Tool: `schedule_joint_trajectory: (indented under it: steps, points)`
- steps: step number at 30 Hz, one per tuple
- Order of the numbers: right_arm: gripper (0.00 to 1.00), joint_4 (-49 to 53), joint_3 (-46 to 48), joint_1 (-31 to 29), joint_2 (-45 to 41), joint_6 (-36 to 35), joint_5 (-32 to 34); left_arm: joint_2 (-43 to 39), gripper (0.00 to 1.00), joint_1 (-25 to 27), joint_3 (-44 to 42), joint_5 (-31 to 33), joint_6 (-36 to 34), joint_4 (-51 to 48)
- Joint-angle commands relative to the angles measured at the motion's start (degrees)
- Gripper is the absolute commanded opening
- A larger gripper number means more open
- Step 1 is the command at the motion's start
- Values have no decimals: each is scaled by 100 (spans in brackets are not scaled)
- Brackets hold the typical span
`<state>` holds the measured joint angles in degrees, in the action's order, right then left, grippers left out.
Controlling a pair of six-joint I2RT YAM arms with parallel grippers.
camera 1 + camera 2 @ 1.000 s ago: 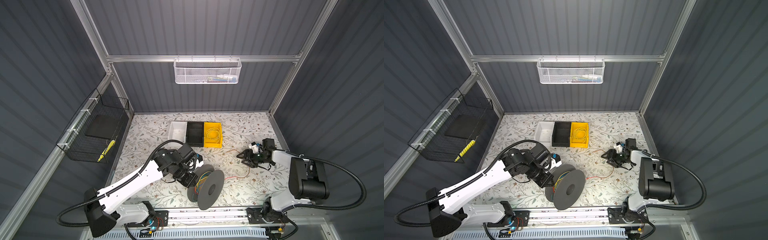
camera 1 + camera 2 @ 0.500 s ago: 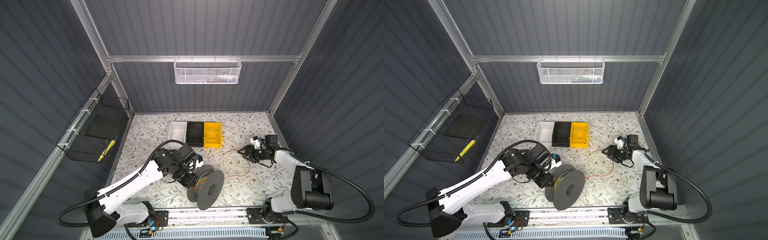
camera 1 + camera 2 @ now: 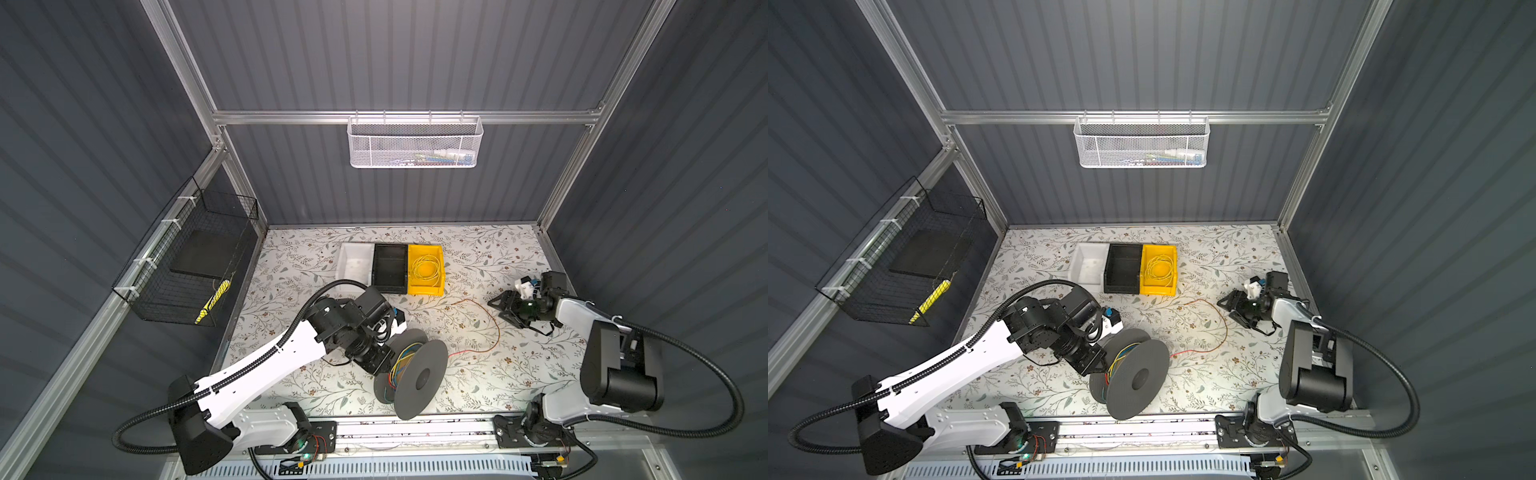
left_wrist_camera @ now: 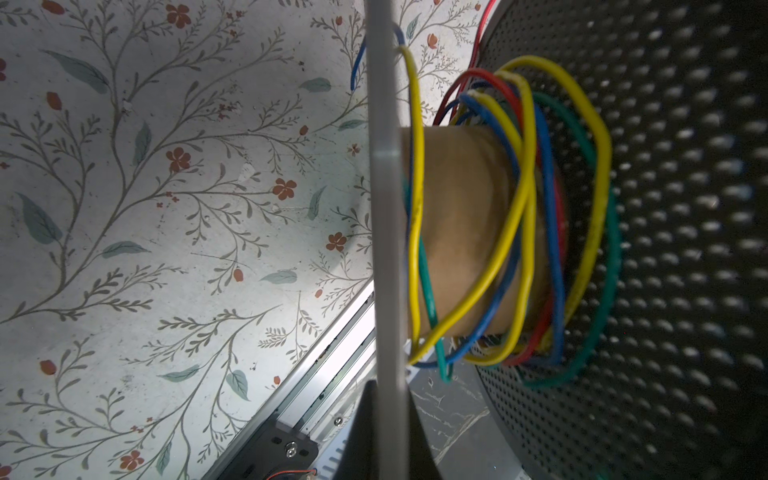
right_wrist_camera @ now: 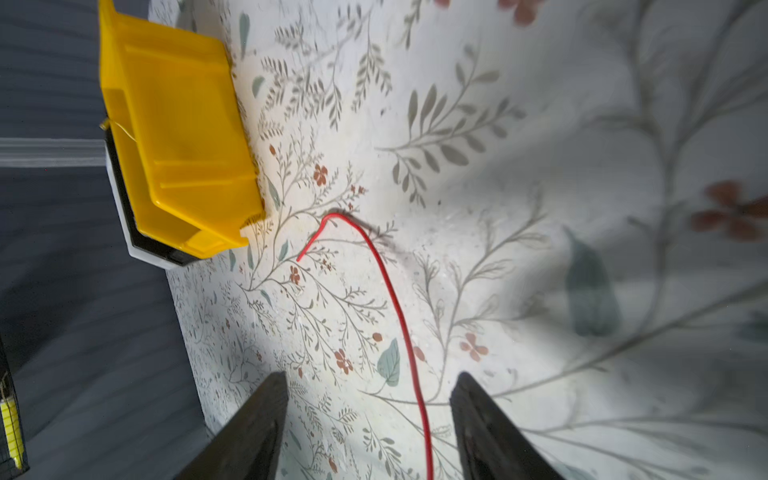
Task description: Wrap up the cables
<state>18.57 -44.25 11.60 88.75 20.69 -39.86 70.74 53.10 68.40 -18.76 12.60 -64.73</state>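
A dark grey spool (image 3: pixel 420 376) (image 3: pixel 1136 379) stands on its rims at the table's front middle. Yellow, blue, green and red cables (image 4: pixel 523 216) hang in loose loops round its tan core. My left gripper (image 3: pixel 376 360) (image 3: pixel 1096 360) (image 4: pixel 386 388) is shut on the rim of the spool's thin flange (image 4: pixel 384 187). One red cable (image 3: pixel 496 328) (image 3: pixel 1224 328) (image 5: pixel 390 291) runs from the spool across the table in a wide arc. My right gripper (image 3: pixel 500 311) (image 3: pixel 1230 312) (image 5: pixel 370 376) is open low just right of that arc, and the red cable lies in front of its fingers untouched.
White (image 3: pixel 353 266), black (image 3: pixel 390 270) and yellow bins (image 3: pixel 427 287) (image 5: pixel 178 137) stand in a row at the back middle; the yellow one holds a coil of thin yellow wire. A black wire basket (image 3: pixel 183 266) hangs on the left wall. A white mesh basket (image 3: pixel 415 143) hangs on the back rail.
My right arm has shifted a little at its wrist and elbow, and its gripper has moved off the red cable's arc to just right of it. The left arm and the spool have not moved.
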Motion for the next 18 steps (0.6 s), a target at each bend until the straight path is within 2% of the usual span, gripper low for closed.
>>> schedule_joint_trajectory:
  steps: [1, 13, 18]
  points:
    - [63, -132, 196, -99, 77, 64, -320, -124, 0, 6, 157, -149, -126, 119]
    - [49, -416, 85, -288, 722, 56, -1027, -12, 0, -1, 261, -92, -162, 110]
    - [33, -537, -11, -381, 866, 128, -1191, 45, 0, 1, 296, -132, -196, 167]
